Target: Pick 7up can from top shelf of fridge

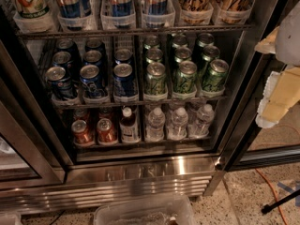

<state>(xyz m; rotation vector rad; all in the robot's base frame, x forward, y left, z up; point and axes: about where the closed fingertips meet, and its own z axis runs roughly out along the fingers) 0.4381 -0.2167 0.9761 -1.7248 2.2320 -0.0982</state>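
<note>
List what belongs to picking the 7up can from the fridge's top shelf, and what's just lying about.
Job: 7up can, top-left bin; top shelf; fridge; gripper, at the right, outside the fridge.
Just there: blue cans; green cans; water bottles; red cans; clear tub on the floor; orange cable.

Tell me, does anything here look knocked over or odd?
Nothing much: the cans and bottles on the fridge racks stand upright in tidy rows. Only an orange cable trails loose over the floor at right, below the gripper by the right edge.
</note>
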